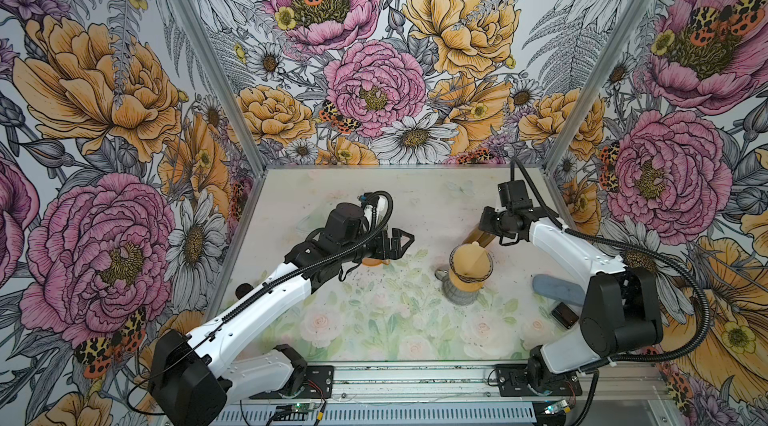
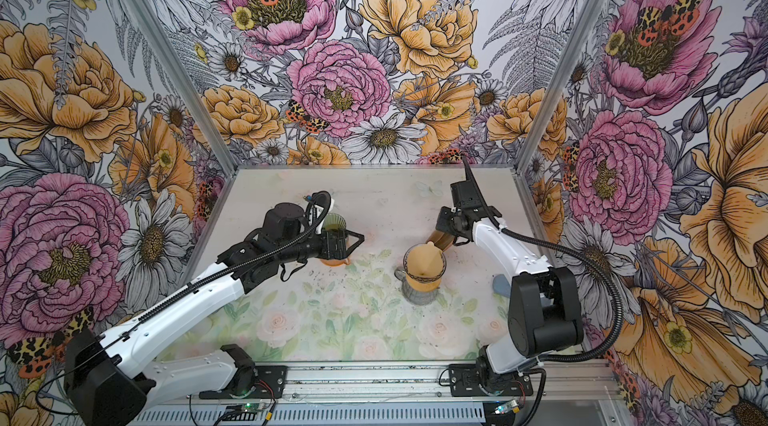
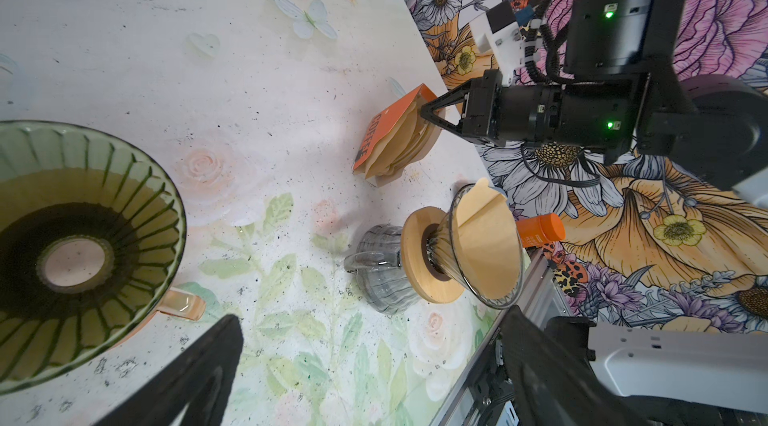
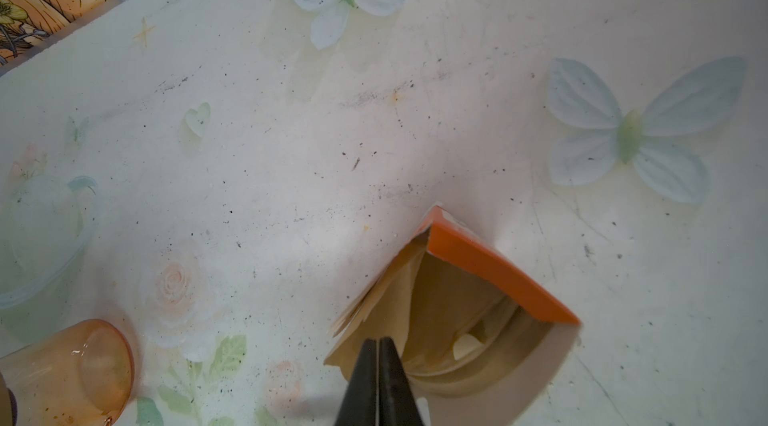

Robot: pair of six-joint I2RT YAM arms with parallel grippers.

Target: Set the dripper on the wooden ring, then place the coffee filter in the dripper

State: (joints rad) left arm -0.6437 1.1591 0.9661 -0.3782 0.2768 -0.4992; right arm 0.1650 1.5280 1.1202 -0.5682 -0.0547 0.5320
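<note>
Brown paper coffee filter (image 1: 468,262) sits as a cone inside the clear glass dripper with a wooden collar (image 3: 413,236), atop a ribbed glass carafe (image 1: 460,299), right of centre in both top views. Just above it there, the orange cardboard box of spare filters (image 3: 376,128) lies largely hidden under the right wrist. The right gripper (image 4: 378,347) has its fingers pressed together at the stack's paper edge; whether a sheet is pinched cannot be told. The left gripper (image 1: 401,243), fingers spread wide and empty, hovers left of centre over a green ribbed dripper (image 3: 79,211) on an orange glass cup (image 3: 183,306). A blue-grey oblong pad (image 1: 557,288) and a small black device (image 1: 564,314) lie beside the right arm's elbow.
</note>
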